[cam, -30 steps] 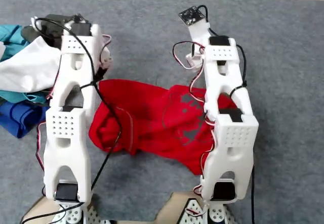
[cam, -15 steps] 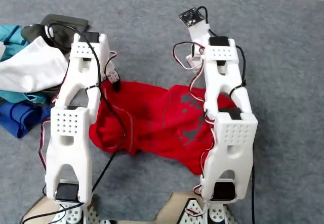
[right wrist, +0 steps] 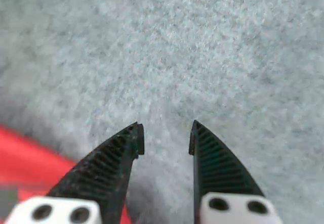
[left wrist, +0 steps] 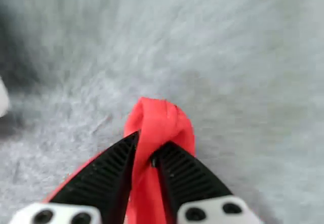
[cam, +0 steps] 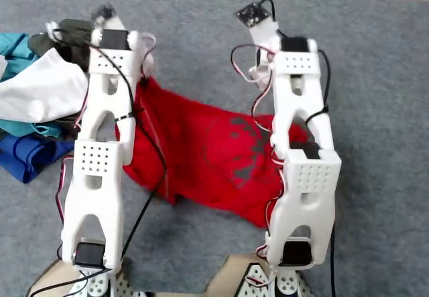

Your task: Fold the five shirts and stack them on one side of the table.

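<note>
With the left gripper (left wrist: 147,145) pinched on only a small bunched edge of the red shirt (cam: 208,156), which lies mid-frame in the high view, and the right gripper (right wrist: 166,130) part-open over bare table (right wrist: 228,42), a one-sided pull may slip the fold free or skew the cloth.

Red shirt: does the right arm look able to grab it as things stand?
Probably yes. The right end effector is open over the grey table, the red shirt lies close beside it, and nothing stands between. The left end effector grips another part.
</note>
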You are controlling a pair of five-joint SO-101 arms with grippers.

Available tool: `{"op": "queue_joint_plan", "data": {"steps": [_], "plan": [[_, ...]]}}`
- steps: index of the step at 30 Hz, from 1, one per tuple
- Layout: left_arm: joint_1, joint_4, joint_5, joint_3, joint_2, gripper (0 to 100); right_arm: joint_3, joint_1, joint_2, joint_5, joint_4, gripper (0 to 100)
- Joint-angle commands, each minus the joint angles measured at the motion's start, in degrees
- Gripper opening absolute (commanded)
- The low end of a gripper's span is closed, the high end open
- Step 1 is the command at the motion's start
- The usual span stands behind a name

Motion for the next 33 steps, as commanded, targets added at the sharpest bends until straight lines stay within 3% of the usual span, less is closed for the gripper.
{"op": "queue_joint_plan", "data": {"steps": [1,5,21,26,33], "plan": [[-0.79,1.41,-1.14,-11.78,-1.45,2,-9.80,0.57,-1.98,1.85,9.14,17.0],[-1.67,1.41,-1.49,-11.60,-1.63,2,-18.51,-0.75,-0.48,2.11,17.76,17.1],[-8.26,-0.44,-4.13,-9.76,11.03,2,-21.93,-6.29,19.82,4.04,26.29,16.4],[-8.53,-3.08,-4.40,-11.69,15.25,2,-26.59,-5.93,21.67,4.57,27.69,0.0],[-8.44,-5.01,-4.40,-11.78,16.66,2,-33.63,-4.62,21.58,4.13,27.69,0.5]]}}
